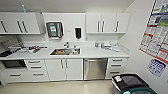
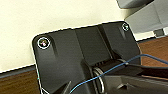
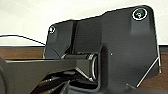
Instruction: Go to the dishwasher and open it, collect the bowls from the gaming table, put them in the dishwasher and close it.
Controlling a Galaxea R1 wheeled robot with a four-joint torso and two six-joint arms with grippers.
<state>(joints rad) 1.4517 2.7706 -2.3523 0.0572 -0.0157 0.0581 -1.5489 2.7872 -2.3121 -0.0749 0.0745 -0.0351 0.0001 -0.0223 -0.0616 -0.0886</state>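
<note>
Dishwasher (image 1: 95, 68) sits shut under the worktop (image 1: 87, 53), at about five o'clock from the sink (image 1: 65, 51), with drawers (image 1: 115, 66) on one flank and white cabinet doors (image 1: 64, 69) on the other. I judge I'm on the first step: getting to it, door not yet opened. The next move calls for closing in squarely and reaching the bar handle (image 1: 95, 60) along its top edge. A black bin (image 1: 128, 82) stands at four o'clock from the unit, near my path. From the wrist views I cannot tell how either pincer stands or whether it holds anything.
</note>
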